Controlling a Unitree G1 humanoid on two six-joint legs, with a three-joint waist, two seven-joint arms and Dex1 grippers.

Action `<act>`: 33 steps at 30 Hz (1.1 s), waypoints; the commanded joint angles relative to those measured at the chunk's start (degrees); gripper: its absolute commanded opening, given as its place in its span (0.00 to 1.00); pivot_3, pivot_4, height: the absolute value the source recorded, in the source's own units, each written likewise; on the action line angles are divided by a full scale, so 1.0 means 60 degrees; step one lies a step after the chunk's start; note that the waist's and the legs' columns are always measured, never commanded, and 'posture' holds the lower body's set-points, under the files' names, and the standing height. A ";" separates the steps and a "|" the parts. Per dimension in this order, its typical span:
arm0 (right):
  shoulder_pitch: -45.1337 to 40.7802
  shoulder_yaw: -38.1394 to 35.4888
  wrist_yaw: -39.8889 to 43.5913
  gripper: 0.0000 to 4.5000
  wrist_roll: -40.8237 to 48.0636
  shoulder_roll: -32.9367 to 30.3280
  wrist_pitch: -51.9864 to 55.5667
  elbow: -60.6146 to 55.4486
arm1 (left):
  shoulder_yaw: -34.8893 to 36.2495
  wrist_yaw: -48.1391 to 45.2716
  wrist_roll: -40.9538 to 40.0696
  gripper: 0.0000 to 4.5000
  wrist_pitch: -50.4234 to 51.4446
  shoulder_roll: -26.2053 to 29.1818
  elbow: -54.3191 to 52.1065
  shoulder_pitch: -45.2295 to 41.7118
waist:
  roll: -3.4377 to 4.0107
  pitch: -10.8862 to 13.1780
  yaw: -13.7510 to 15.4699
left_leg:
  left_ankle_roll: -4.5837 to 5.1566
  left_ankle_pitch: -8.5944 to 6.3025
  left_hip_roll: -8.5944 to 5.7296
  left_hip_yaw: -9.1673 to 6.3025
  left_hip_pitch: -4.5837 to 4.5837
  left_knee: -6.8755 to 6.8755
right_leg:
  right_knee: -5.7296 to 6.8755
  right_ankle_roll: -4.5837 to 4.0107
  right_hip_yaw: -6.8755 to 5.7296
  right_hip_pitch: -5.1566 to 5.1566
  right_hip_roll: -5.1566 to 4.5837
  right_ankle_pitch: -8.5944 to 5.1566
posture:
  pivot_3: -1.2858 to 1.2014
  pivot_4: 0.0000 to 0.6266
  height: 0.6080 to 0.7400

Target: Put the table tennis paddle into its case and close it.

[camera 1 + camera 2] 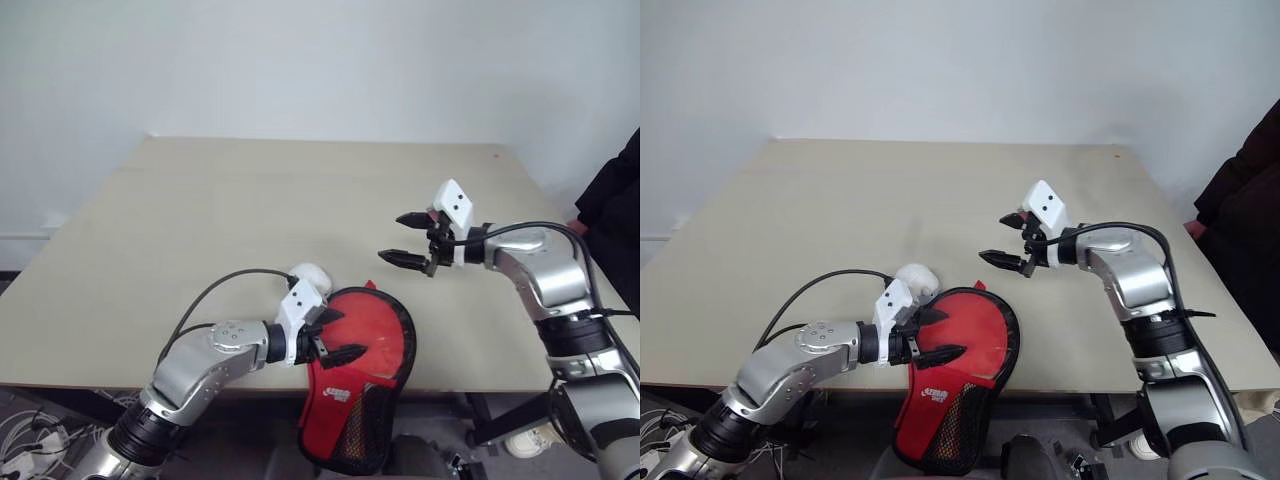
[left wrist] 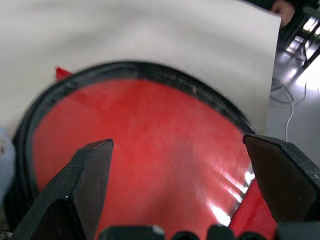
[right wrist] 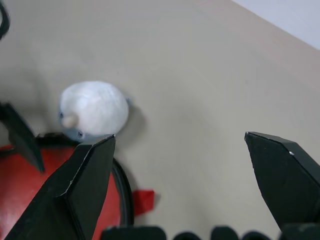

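We see the case [image 1: 362,375] lying at the tabletop's [image 1: 250,200] near edge, its handle end overhanging, red showing through its clear side, likely the paddle [image 2: 145,150] already inside. Both tools, left [image 1: 335,335] and right [image 1: 412,238], are spread and empty; closing seems left.
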 commanded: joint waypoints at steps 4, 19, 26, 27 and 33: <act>-0.1084 0.0266 -0.0116 1.00 -0.0493 0.1030 -0.0714 0.1444 | -0.0144 -0.0471 0.1149 0.99 -0.0906 -0.0547 0.0418 0.0210 | 0.0004 -0.0001 0.0010 | 0.0001 0.0001 0.0000 0.0002 -0.0001 0.0001 | 0.0006 -0.0001 0.0000 -0.0004 -0.0001 0.0003 | 0.52 0.00 0.88; -0.2190 0.0882 0.0039 1.00 -0.1286 0.3134 -0.1638 0.3996 | -0.0183 -0.0754 0.2596 0.59 -0.2231 -0.2042 0.1552 0.0187 | 0.0019 -0.0011 -0.0015 | 0.0001 0.0011 0.0000 0.0003 -0.0001 0.0023 | 0.0057 -0.0004 0.0000 -0.0011 -0.0003 0.0008 | 0.52 0.00 0.88; -0.2154 0.1116 0.0267 1.00 -0.1508 0.3626 -0.1594 0.4281 | -0.0305 -0.1137 0.2879 0.17 -0.2318 -0.1982 0.1408 0.0354 | 0.0020 -0.0011 -0.0025 | -0.0015 0.0032 0.0002 0.0002 -0.0003 0.0038 | 0.0143 -0.0010 0.0004 -0.0055 -0.0002 0.0004 | 0.52 0.00 0.88; -0.2151 0.1148 0.0290 1.00 -0.1525 0.3681 -0.1581 0.4310 | -0.0318 -0.1175 0.2958 0.12 -0.2356 -0.1953 0.1412 0.0393 | 0.0020 -0.0011 -0.0025 | -0.0016 0.0035 0.0003 0.0002 -0.0002 0.0039 | 0.0144 -0.0015 0.0004 -0.0057 -0.0001 0.0008 | 0.52 0.00 0.88; -0.2173 0.1332 0.0423 1.00 -0.1699 0.3959 -0.1622 0.4580 | -0.0381 -0.1231 0.3436 0.01 -0.2560 -0.1837 0.1450 0.0613 | 0.0022 -0.0013 -0.0024 | -0.0017 0.0036 0.0009 0.0002 0.0000 0.0039 | 0.0146 -0.0028 0.0002 -0.0078 -0.0001 0.0016 | 0.52 0.00 0.88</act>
